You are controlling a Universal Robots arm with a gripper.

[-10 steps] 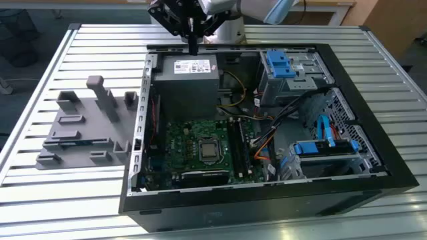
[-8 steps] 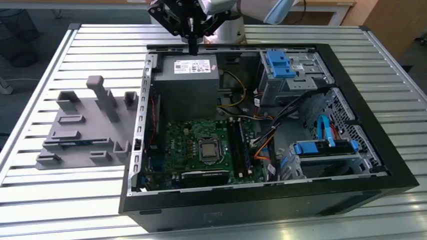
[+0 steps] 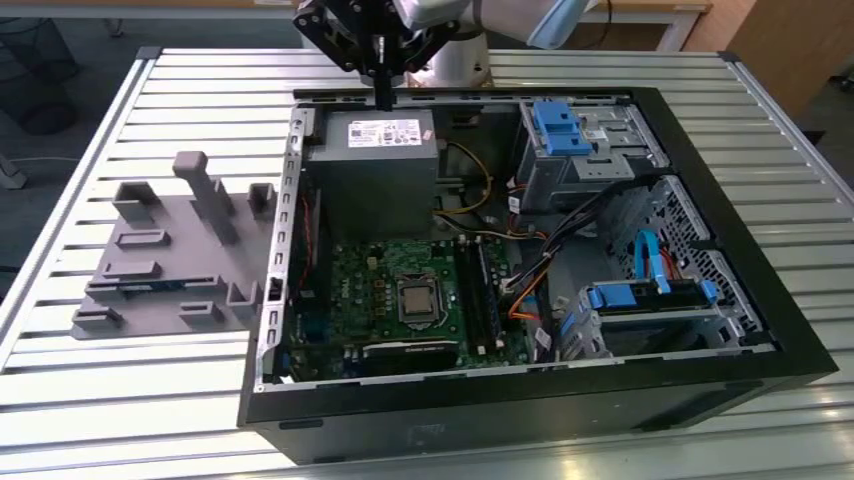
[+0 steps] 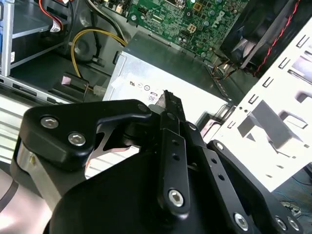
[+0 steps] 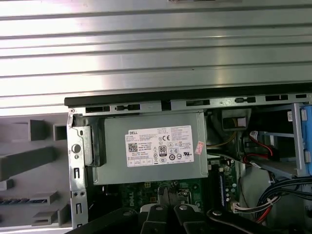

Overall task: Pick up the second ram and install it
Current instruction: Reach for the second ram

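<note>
The end effector [image 3: 383,102], fingers pressed together as we are seeing them, is hovering above the white-labelled power supply [image 3: 380,185]. The second ram [image 3: 144,283] is lying in the grey fixture [image 3: 154,312], well apart toward the exterior view's left.

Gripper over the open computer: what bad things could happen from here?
1. The gripper hangs just above the power supply, close to the case's metal rim. If it dropped lower here, it might knock against metal.
2. Loose cables lie right beside the memory slots. They could probably snag or block anything reaching in there.
</note>
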